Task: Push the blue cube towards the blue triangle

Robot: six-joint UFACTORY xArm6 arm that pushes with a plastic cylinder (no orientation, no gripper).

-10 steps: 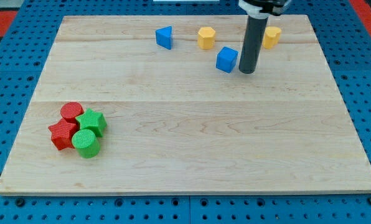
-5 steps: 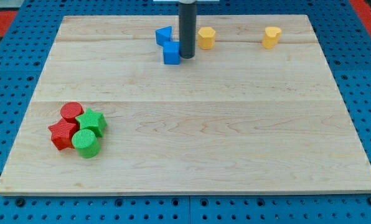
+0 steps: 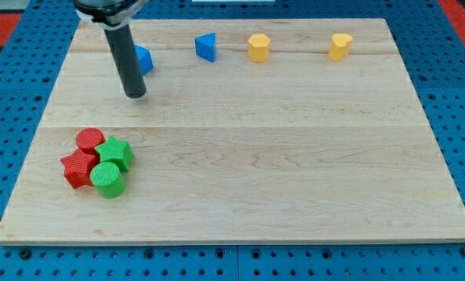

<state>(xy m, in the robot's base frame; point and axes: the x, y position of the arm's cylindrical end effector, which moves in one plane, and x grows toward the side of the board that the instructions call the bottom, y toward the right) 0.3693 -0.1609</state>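
The blue cube (image 3: 143, 59) sits near the board's top left, partly hidden behind my rod. The blue triangle (image 3: 207, 47) lies to its right along the top, well apart from it. My tip (image 3: 136, 94) rests on the board just below and slightly left of the blue cube; I cannot tell whether the rod touches it.
A yellow hexagon block (image 3: 258, 48) and a yellow heart-like block (image 3: 340, 46) lie along the top right. At lower left cluster a red cylinder (image 3: 89, 140), a red star (image 3: 79, 168), a green star (image 3: 115, 152) and a green cylinder (image 3: 107, 180). The wooden board (image 3: 295, 172) lies on a blue pegboard.
The rod swept left across the board's top. The blue cube went from right of the triangle, to touching it, to well left of it. The triangle stayed in place.
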